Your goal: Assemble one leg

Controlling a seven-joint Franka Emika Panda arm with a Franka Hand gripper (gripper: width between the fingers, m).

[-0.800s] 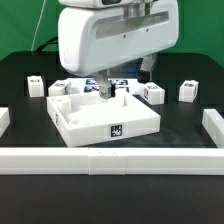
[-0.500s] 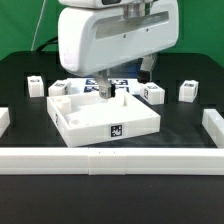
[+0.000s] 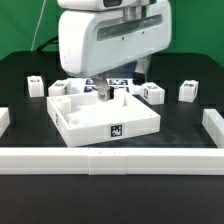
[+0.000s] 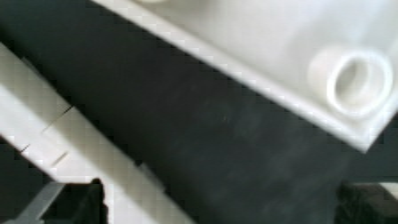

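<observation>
The large white tray [image 3: 90, 118] with a tag on its front lies mid-table. Small white tagged legs stand around it: one at the exterior view's left [image 3: 35, 87], one by the tray's back left corner [image 3: 59, 88], two at the right [image 3: 153, 93] [image 3: 187, 91]. My gripper [image 3: 103, 92] hangs over the tray's back edge. In the blurred wrist view the gripper [image 4: 222, 205] is open, with mostly black table between the dark fingertips [image 4: 68, 200]. A white tray part with a round hole [image 4: 354, 80] shows there. I hold no leg.
A long white rail [image 3: 110, 160] runs along the front, with short white blocks at the left [image 3: 4, 120] and right [image 3: 212, 126] ends. The marker board [image 3: 126, 84] lies behind the tray, partly hidden by my hand.
My hand has shifted slightly to the exterior view's left. The tray and the legs have not moved.
</observation>
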